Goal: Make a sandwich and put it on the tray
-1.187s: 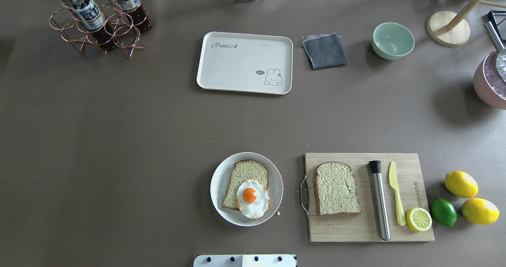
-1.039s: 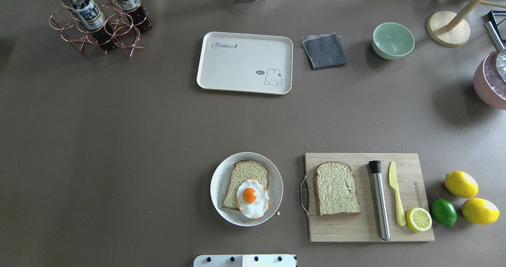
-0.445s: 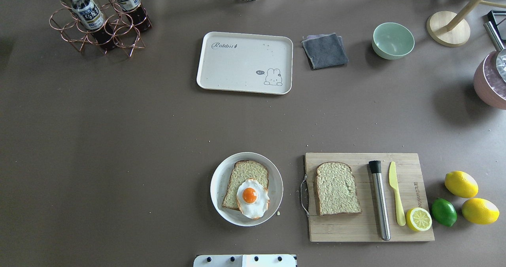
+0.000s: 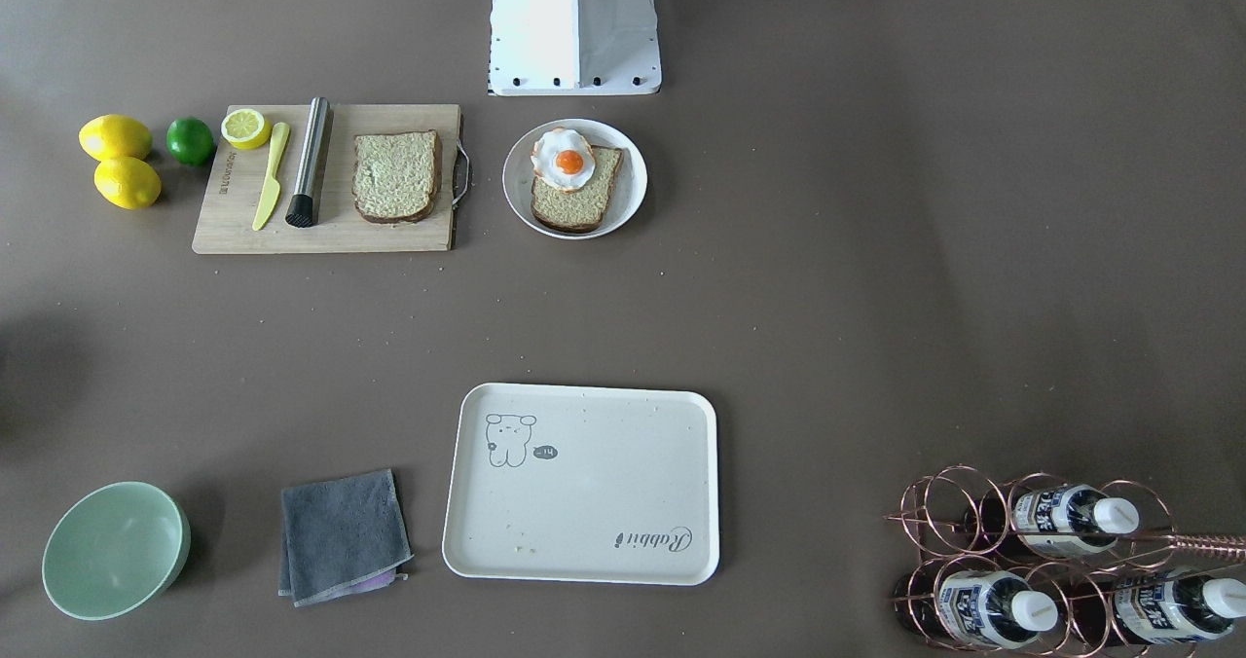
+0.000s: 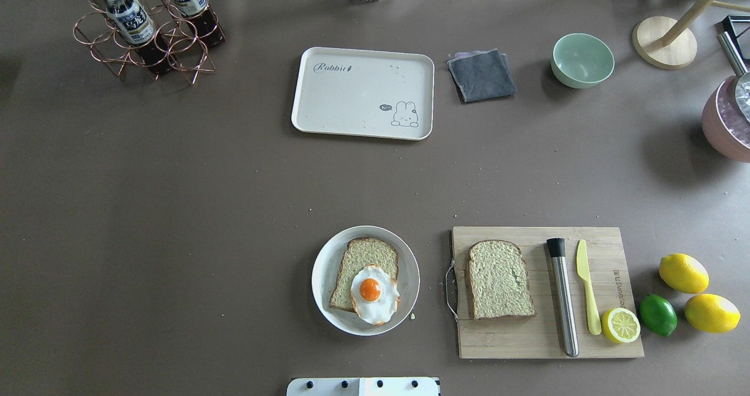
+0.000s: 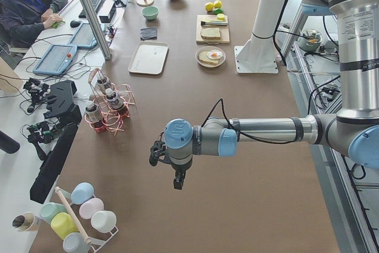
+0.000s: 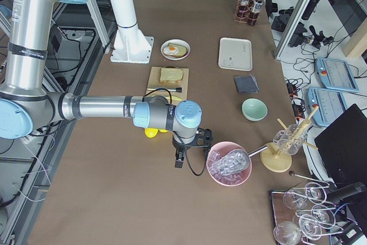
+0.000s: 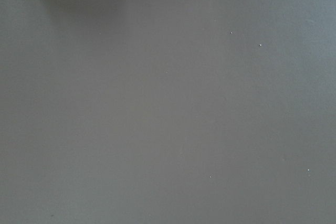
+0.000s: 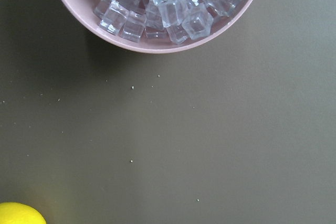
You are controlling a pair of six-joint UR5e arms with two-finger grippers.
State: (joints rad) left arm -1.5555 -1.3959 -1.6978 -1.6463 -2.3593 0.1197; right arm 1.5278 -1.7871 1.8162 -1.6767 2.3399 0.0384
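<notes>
Now, across the overhead view: a copper rack (image 5: 143,38) of bottles is seen upper left on the brown, crumb-speckled table (image 5: 176,208). The tray (image 5: 351,91) lies upper centre. Lower centre, one bread slice (image 5: 366,255) topped by the fried egg (image 5: 374,295) is carried on a white plate (image 5: 319,276). The second slice (image 5: 499,279) lies lower right on the cutting board (image 5: 527,343). The left gripper (image 6: 176,179) and right gripper (image 7: 179,158) are caught in side views only, so their spread cannot be told.

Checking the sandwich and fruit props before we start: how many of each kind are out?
Bread slices: 2
Fried egg: 1
Whole lemons: 2
Lemon half: 1
Lime: 1
Total: 7
</notes>
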